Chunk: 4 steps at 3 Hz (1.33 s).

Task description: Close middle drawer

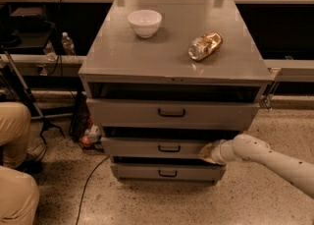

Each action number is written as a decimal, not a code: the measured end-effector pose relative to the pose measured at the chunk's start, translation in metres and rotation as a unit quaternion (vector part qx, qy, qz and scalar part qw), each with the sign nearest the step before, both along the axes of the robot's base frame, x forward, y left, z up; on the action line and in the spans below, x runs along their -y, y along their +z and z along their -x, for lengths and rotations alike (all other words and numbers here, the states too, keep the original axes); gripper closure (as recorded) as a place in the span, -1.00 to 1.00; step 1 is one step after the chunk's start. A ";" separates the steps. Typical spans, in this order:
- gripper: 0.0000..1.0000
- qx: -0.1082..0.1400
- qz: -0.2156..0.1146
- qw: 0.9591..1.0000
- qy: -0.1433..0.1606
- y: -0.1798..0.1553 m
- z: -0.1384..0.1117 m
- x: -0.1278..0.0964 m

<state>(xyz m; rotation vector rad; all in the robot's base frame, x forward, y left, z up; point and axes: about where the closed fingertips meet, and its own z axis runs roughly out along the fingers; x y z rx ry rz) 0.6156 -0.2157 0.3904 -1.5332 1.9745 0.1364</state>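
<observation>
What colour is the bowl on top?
The bowl is white, camera view; the pincer is at the middle drawer's right end.
</observation>
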 end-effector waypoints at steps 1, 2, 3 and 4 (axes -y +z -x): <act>1.00 0.000 0.000 1.000 0.000 0.000 0.000 0.000; 1.00 -0.006 0.006 1.000 -0.014 0.005 0.017 0.007; 1.00 -0.026 0.017 0.998 -0.063 0.019 0.064 0.030; 1.00 -0.039 0.008 0.992 -0.120 0.028 0.111 0.054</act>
